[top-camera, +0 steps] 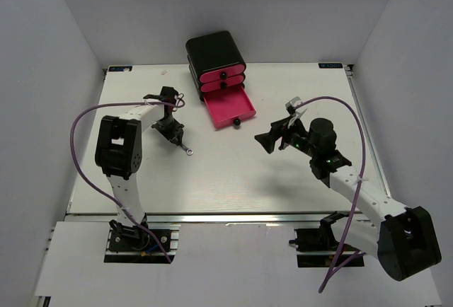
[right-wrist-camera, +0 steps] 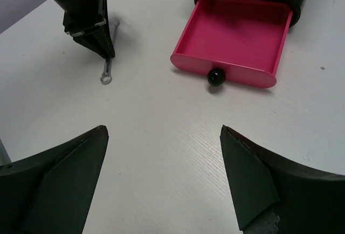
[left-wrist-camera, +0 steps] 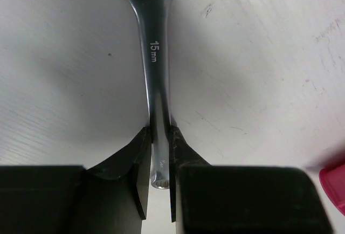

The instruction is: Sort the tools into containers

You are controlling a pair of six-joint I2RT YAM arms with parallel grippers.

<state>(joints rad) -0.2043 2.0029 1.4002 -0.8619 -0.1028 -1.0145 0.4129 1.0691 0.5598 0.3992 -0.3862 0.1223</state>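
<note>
Left claw (left-wrist-camera: pixel 159 134) fills the bottom of its own wrist view, clenched on the shank of the wrench (left-wrist-camera: pixel 156 56). The ring end sits back between the fingers. The far head is cut off at the top edge, type unreadable. Can't tell if the wrench is clear of the table (top-camera: pixel 233 172).

From above, the left claw (top-camera: pixel 172 131) and wrench (top-camera: pixel 185 149) are left of the chest (top-camera: pixel 216 52) and nearer the arm bases.

The bottom drawer (top-camera: pixel 230 109) is pulled out. The upper two drawers (top-camera: pixel 221 80) are closed, contents hidden.

Right claw (right-wrist-camera: pixel 163 131) is spread wide, gripping nothing, in front of the chest and off to the right. In its wrist view the chest is cropped at the top.
</note>
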